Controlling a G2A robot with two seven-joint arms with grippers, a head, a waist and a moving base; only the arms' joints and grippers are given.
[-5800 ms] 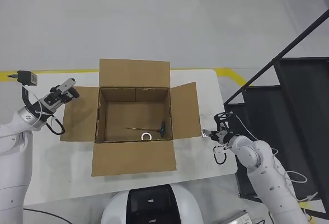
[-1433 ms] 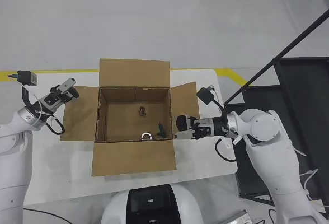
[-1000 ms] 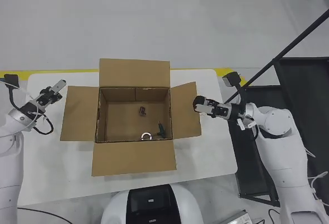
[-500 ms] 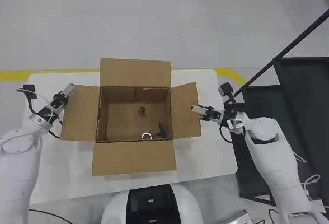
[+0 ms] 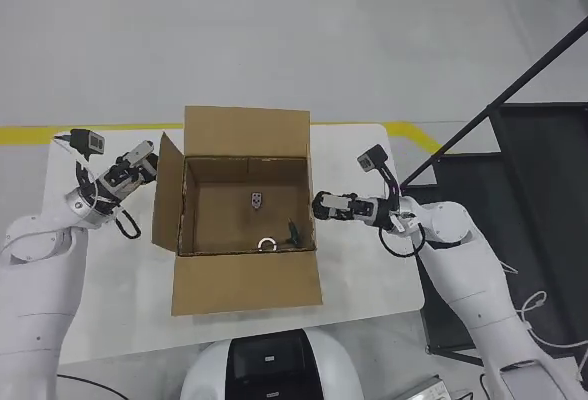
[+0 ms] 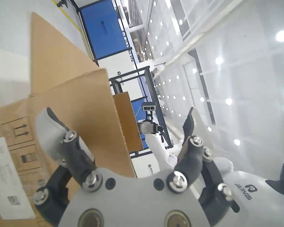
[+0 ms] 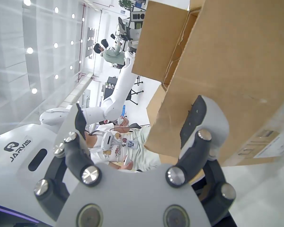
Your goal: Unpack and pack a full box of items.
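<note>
Open cardboard box (image 5: pixel 246 130) holding white ring (image 5: pixel 267 242), dark tool (image 5: pixel 292 233), small black part (image 5: pixel 258 201); left gripper (image 5: pixel 146 160) beside its left side, jaws spread; right gripper (image 5: pixel 321 206) beside its right side, jaws spread.

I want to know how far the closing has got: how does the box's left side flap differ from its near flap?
The left side flap stands raised, while the near flap lies folded out flat. The open left gripper is at the left side flap; no gripper is at the near flap. Both are plain brown cardboard.
</note>
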